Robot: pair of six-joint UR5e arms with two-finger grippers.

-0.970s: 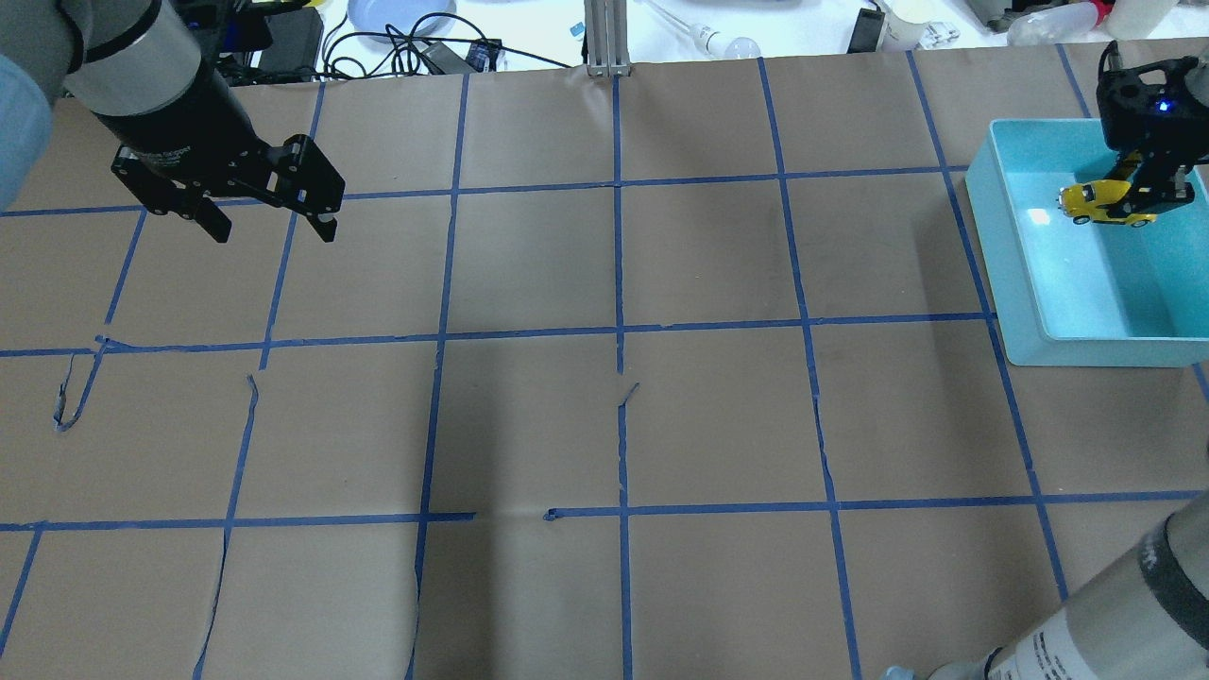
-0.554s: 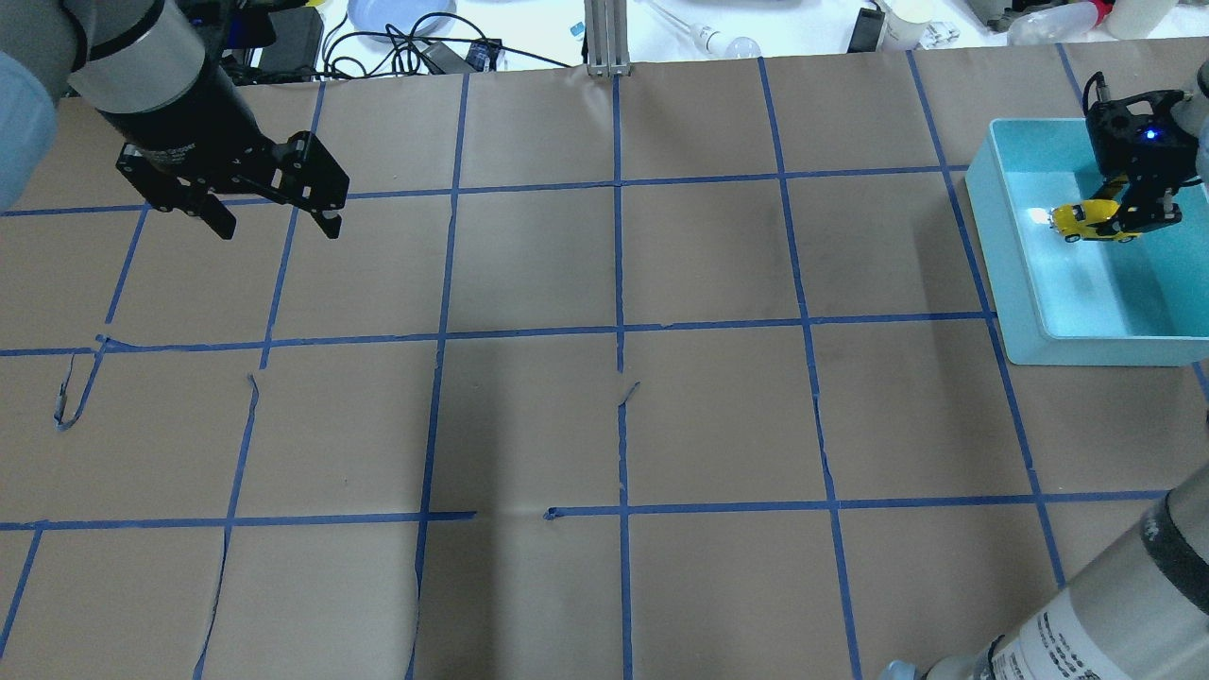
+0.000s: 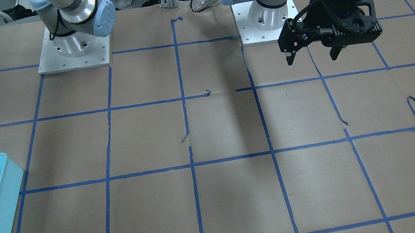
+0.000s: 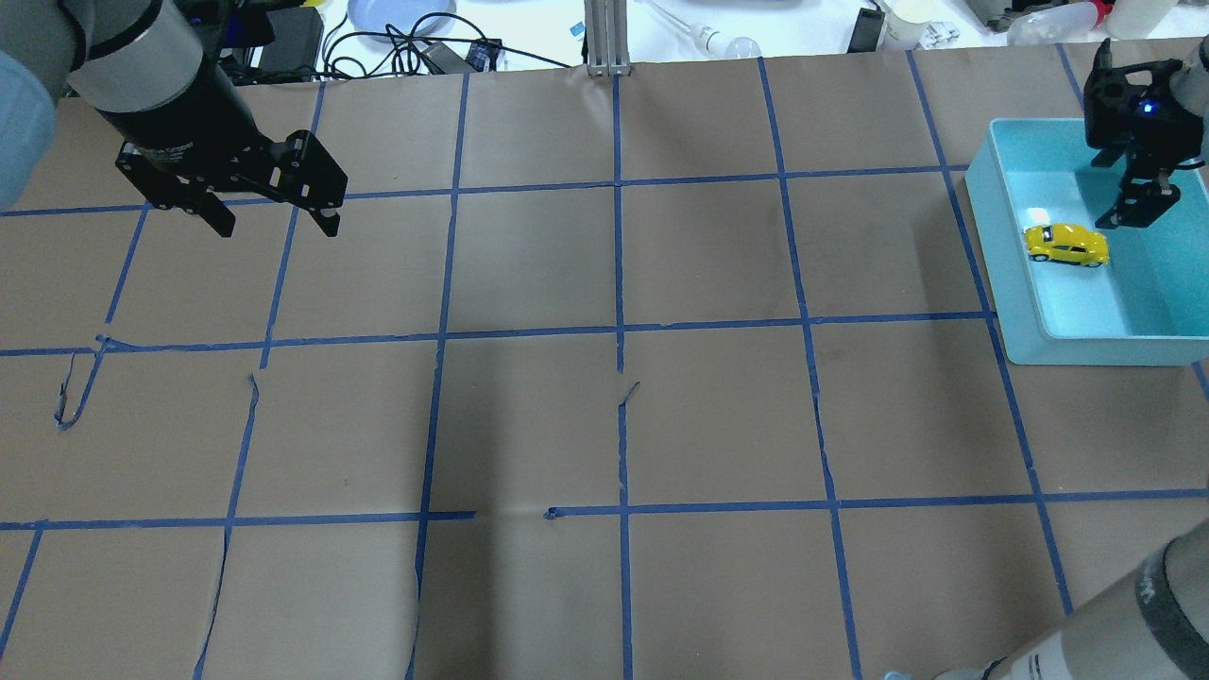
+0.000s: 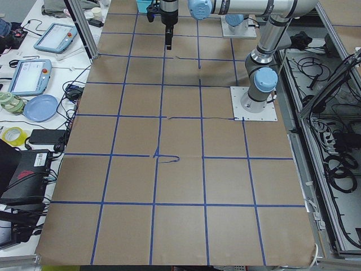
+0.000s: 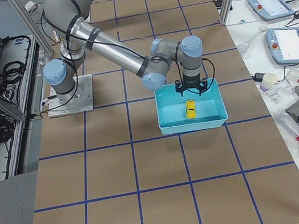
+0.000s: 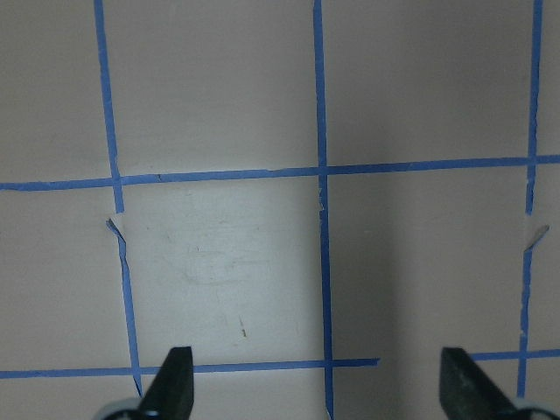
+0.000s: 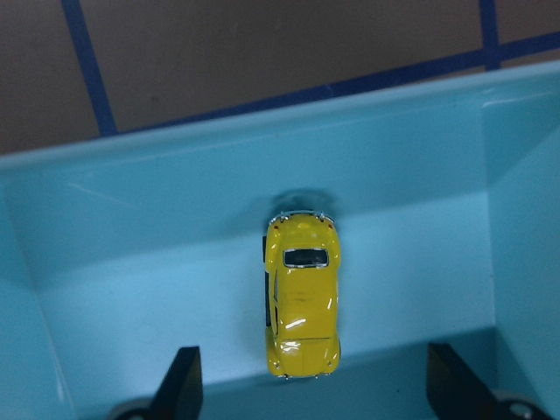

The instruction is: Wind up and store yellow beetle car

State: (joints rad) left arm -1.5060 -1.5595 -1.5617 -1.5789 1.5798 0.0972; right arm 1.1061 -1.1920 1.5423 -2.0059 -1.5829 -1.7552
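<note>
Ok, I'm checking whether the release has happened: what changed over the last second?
The right end effector opened and let go of the yellow beetle car, which moved down and now sits on its wheels on the floor of the teal bin, clear of it. The left end effector stayed open above the table, in place.

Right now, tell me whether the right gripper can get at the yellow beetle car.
Probably yes. The right gripper hangs open above the yellow beetle car in the teal bin; nothing lies between them, and the floor beside the car is bare.
</note>
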